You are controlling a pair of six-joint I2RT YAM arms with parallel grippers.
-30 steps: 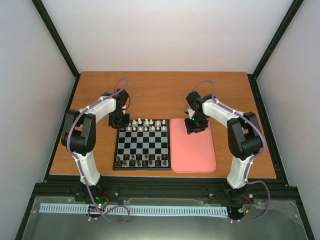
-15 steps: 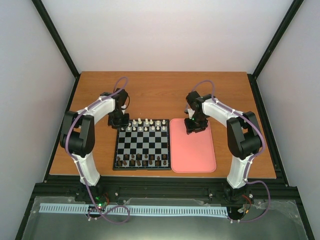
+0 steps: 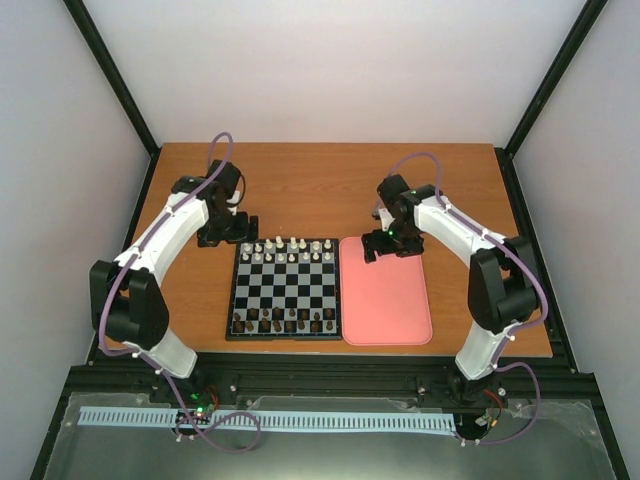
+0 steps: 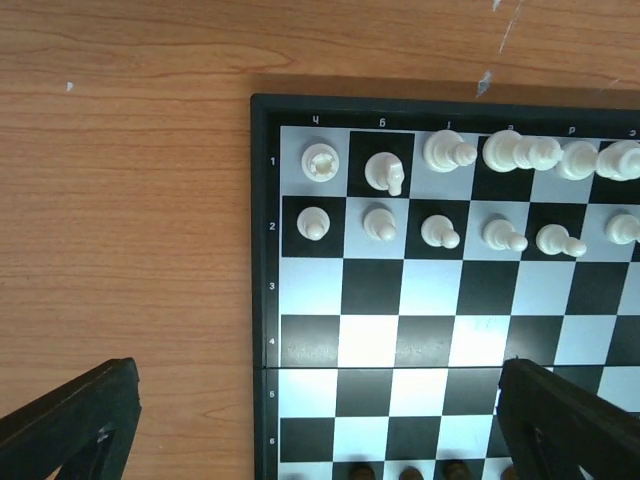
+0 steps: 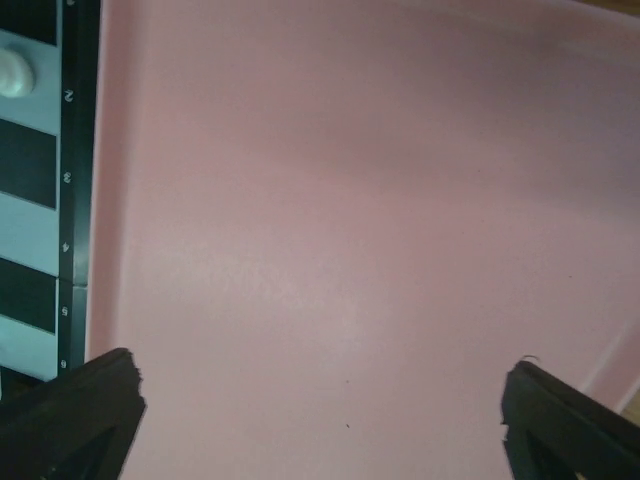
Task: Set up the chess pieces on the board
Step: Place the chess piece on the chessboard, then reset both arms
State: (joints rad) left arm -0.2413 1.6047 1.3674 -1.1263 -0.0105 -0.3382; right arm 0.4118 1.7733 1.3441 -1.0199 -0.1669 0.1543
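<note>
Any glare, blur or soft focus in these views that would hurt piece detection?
Left wrist: sharp, but a bright sheen washes out the middle squares of the black and pale grey checked chessboard; the small white chess pieces stay crisp. Right wrist: the plain pink rectangular tray looks soft, featureless and unevenly shaded. Top external: even light, no glare, but individual pieces are small but still separately visible.

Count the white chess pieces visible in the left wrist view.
12 chess pieces: six along the board's edge row, from the corner rook rightward, and six pawns directly in front of them. More may lie beyond the frame's right edge.
</note>
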